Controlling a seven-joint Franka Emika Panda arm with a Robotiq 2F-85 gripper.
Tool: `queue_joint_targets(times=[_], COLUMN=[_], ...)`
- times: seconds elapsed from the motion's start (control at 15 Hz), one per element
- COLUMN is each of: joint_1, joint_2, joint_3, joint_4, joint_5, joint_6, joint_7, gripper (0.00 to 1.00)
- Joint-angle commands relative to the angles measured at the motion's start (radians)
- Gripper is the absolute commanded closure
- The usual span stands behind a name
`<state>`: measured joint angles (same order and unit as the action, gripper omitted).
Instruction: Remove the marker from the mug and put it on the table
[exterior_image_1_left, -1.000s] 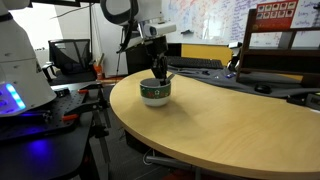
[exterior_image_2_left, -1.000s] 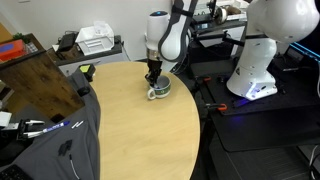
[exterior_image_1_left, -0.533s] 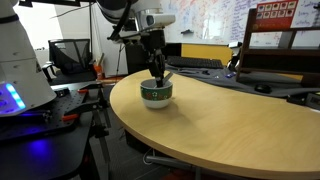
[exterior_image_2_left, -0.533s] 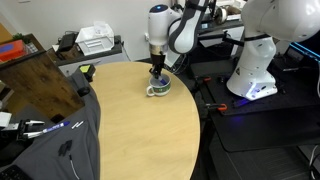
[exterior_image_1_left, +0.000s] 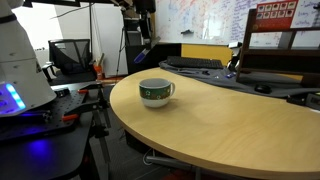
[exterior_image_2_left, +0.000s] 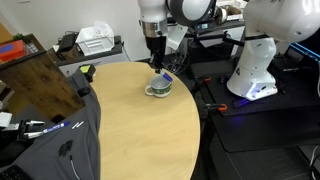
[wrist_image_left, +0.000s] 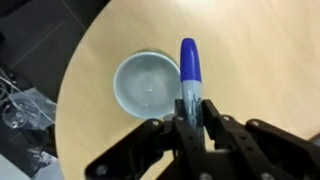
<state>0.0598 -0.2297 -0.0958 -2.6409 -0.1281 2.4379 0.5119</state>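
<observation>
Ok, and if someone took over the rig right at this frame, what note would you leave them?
Gripper: shut on the marker, blue cap pointing away from the gripper.
Marker: held in the air, clear of the mug.
Mug: upright on the table near its curved edge; it looks empty in the wrist view.
Done: the marker is out of the mug.
Left: carry it over a bare part of the table, lower it, open the gripper and lay the marker down.

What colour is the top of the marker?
Blue; the marker shows best in the wrist view.
</observation>
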Motion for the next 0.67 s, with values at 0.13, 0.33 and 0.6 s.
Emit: queue_joint_targets(times=[0.13, 0.33, 0.6], joint_1=[-0.021, -0.019, -0.013], joint_2=[0.086, 0.181, 0.327], joint_3=[0.045, 0.057, 0.091], joint_4=[0.150, 0.204, 0.284], joint_5=[0.185, 0.260, 0.272], joint_6=[-0.242, -0.181, -0.096], joint_7=[-0.230, -0.327, -0.359], gripper=[0.94, 0.94, 0.94])
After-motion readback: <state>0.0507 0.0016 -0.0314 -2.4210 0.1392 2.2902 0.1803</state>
